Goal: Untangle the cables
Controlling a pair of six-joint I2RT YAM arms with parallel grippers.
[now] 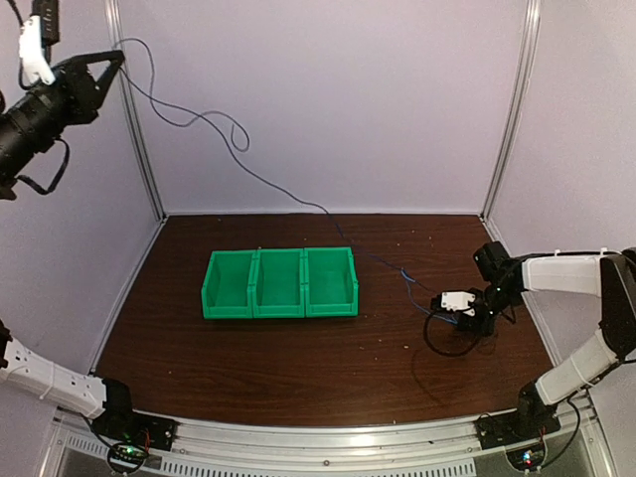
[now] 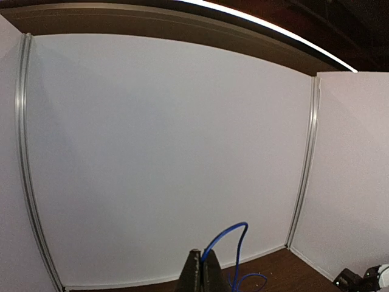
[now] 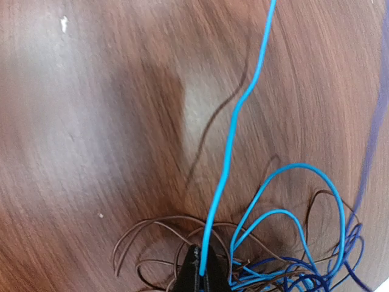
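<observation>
My left gripper (image 1: 116, 59) is raised high at the far left and is shut on the blue cable (image 1: 402, 271) some way in from its end. The cable runs down past the back wall to the table at the right. In the left wrist view the fingers (image 2: 194, 274) pinch the blue cable (image 2: 234, 231), which arcs up and drops away. My right gripper (image 1: 465, 314) is low on the table at the right, over the tangle of cables (image 1: 445, 343). In the right wrist view it (image 3: 201, 277) is shut on the bright blue cable (image 3: 228, 158), with thin dark wires (image 3: 146, 228) and blue loops (image 3: 292, 213) around it.
Three green bins (image 1: 280, 283) stand in a row at the middle of the brown table (image 1: 298, 368). White walls with metal corner posts (image 1: 139, 129) close in the back and sides.
</observation>
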